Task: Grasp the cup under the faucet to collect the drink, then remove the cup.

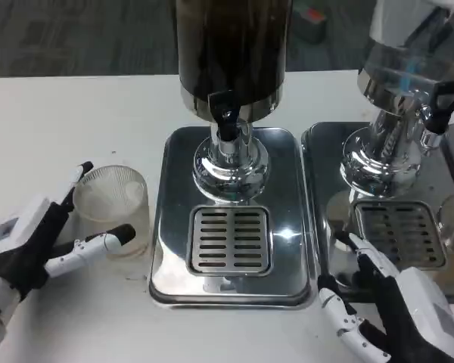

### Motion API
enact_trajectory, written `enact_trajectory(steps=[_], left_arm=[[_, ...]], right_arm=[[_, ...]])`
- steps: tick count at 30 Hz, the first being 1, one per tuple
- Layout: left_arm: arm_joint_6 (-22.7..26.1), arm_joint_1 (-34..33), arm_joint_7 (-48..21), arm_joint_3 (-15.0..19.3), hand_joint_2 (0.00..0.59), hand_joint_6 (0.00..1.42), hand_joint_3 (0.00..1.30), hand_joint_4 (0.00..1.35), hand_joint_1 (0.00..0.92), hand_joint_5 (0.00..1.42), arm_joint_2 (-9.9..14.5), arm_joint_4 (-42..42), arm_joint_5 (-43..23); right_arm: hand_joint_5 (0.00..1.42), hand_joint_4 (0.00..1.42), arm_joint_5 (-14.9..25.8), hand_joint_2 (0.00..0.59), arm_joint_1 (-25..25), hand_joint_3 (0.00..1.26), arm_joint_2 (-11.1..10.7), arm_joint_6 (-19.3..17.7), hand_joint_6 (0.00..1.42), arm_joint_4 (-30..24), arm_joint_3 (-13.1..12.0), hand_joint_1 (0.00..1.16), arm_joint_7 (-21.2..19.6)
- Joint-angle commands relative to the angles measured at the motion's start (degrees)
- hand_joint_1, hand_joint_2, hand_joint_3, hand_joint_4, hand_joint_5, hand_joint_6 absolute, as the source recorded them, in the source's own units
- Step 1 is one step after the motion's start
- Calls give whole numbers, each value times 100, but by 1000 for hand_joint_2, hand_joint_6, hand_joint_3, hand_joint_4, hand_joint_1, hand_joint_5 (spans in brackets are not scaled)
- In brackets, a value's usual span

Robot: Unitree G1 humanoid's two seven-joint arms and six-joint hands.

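Just ahead of the left robot hand, its fingers spread around it, the cup stands upright, left of the faucet.

Counted one ribbed clear cup, two drink dispensers, dark and clear, two black faucet levers, two slotted drip grates, two hands, one white tabletop.

left hand: white back, black palm | right hand: same (wrist apparently silver)
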Motion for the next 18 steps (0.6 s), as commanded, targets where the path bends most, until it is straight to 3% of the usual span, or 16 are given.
enact_trajectory(steps=[1, 6, 12, 16, 18], left_arm=[[58, -86, 299, -76, 0, 266, 0, 99, 0, 256, -128, 91, 84], [244, -151, 546, -152, 0, 460, 16, 188, 0, 361, -267, 133, 172], [274, -261, 847, -322, 0, 957, 204, 304, 7, 558, -408, 239, 289], [146, -338, 1022, -450, 0, 1051, 382, 342, 24, 606, -423, 389, 366], [107, -358, 1123, -539, 1, 1031, 391, 335, 25, 591, -411, 451, 412]], right_arm=[[61, 74, 58, 450, 64, 123, -36, 29, 230, -22, -61, 258, 80], [61, 76, 79, 459, 67, 149, 16, 42, 230, -20, -86, 267, 74], [61, 86, 93, 461, 89, 194, 85, 41, 230, 11, -66, 273, 41], [61, 86, 87, 462, 126, 211, 114, 31, 230, 10, -56, 273, 9], [71, 86, 97, 459, 150, 219, 125, 18, 230, 10, -65, 192, -11]])
